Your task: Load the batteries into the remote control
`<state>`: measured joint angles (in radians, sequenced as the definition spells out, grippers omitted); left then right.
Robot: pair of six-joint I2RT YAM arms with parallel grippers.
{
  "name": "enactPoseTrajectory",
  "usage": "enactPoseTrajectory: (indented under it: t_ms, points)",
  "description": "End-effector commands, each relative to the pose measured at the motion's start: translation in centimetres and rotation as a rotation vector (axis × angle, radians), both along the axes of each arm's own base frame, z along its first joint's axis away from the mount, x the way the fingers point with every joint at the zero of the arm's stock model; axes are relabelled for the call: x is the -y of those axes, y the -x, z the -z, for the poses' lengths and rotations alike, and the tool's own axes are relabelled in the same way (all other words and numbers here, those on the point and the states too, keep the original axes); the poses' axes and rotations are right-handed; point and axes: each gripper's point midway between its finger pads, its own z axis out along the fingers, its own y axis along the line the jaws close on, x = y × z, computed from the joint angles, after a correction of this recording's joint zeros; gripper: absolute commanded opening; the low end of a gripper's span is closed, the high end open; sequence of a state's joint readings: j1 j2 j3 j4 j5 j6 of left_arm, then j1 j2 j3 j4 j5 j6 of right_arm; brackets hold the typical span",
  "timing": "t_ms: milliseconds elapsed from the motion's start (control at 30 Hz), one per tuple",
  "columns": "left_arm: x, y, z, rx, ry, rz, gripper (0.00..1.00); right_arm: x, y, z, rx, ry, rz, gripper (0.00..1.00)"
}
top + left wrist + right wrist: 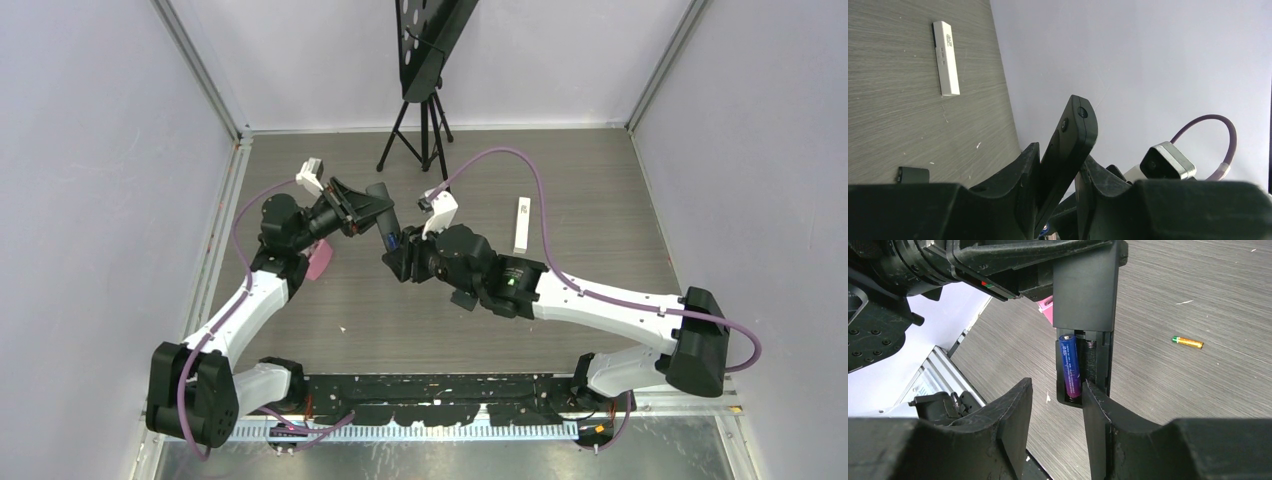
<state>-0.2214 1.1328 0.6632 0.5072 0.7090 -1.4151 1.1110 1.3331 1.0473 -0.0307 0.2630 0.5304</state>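
left gripper point(1059, 156) clamped on black remote point(1087, 295), purple battery point(1071, 365) seated inside; right gripper point(1055, 402) jaws apart.

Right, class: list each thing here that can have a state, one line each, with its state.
Black slim plastic remote control: held off the grey table, battery bay uncovered.
Blue-purple cylindrical battery: seated in the bay.
Neighbouring slot: empty.
Orange-yellow slim battery: loose on the table.
White slim remote: flat on the table.
Left gripper: shut on the black remote.
Right gripper: open at the remote's end.
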Motion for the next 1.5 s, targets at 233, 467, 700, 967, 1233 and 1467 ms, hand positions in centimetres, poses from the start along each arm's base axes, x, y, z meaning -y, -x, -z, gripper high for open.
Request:
enactPoseTrajectory:
  t_ms: [233, 467, 700, 967, 1233, 1467]
  points:
    - [-0.4, 1.5, -7.6, 0.196, 0.128, 0.021, 0.00, 5.0, -0.4, 2.2, -0.041, 0.168, 0.126, 0.49]
    - [-0.5, 1.6, -8.5, 0.220, 0.148, 0.015, 0.00, 4.2, 0.4, 0.3, -0.036, 0.106, 0.070, 0.50]
    - [-0.8, 1.6, -9.3, 0.260, 0.175, -0.003, 0.00, 4.6, 0.7, -3.2, -0.026, -0.021, 0.079, 0.53]
    - [-0.9, 1.3, -10.0, 0.267, 0.192, -0.016, 0.00, 7.2, 0.6, -6.1, -0.155, -0.309, 0.247, 0.72]
    - [-1.2, -1.2, -3.0, 0.157, -0.111, -0.098, 0.00, 7.5, 0.3, -3.6, -0.202, -0.266, 0.276, 0.71]
    - [-2.8, -2.6, 2.8, 0.096, -0.358, -0.173, 0.00, 6.2, 1.8, 1.4, -0.201, -0.076, 0.126, 0.68]
